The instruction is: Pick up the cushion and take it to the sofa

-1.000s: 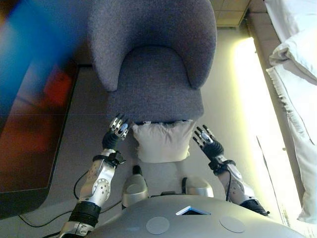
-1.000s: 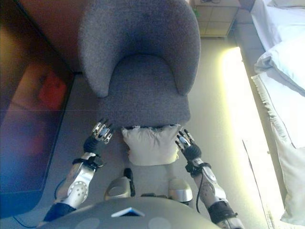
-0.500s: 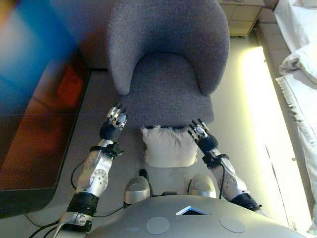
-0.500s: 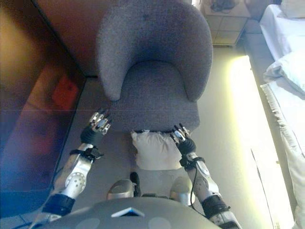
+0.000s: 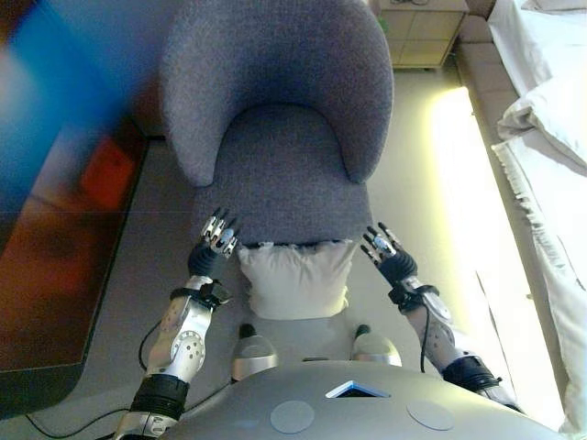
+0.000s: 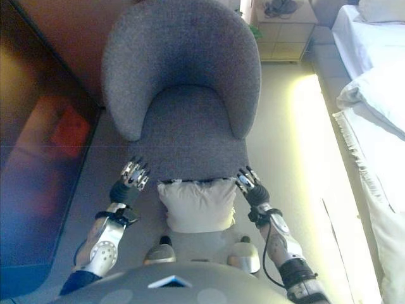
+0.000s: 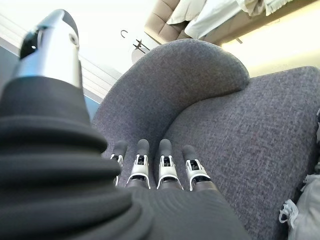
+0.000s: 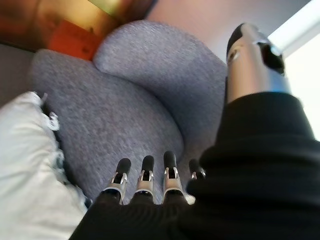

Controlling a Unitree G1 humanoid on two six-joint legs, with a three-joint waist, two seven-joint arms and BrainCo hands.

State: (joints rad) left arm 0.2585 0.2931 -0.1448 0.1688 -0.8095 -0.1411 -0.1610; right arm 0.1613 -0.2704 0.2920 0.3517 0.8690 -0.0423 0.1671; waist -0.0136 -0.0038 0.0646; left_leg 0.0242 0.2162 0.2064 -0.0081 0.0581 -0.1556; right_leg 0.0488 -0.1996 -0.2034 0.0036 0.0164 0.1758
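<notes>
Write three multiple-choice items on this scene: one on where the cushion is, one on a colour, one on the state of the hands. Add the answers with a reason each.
1. Where is the white square fabric cushion?
A. against the front edge of the grey upholstered armchair, between the two hands
B. on the armchair's backrest
C. on the bed

2. What colour is the armchair?
A. red
B. grey
C. green

3. How are the left hand and right hand?
A. both curled round the cushion
B. left one grips the cushion
C. both open, fingers straight, beside the cushion

Answers: 1 A, the cushion sits just below the seat front; 2 B, grey fabric shows in all views; 3 C, both wrist views show straight fingers holding nothing.
</notes>
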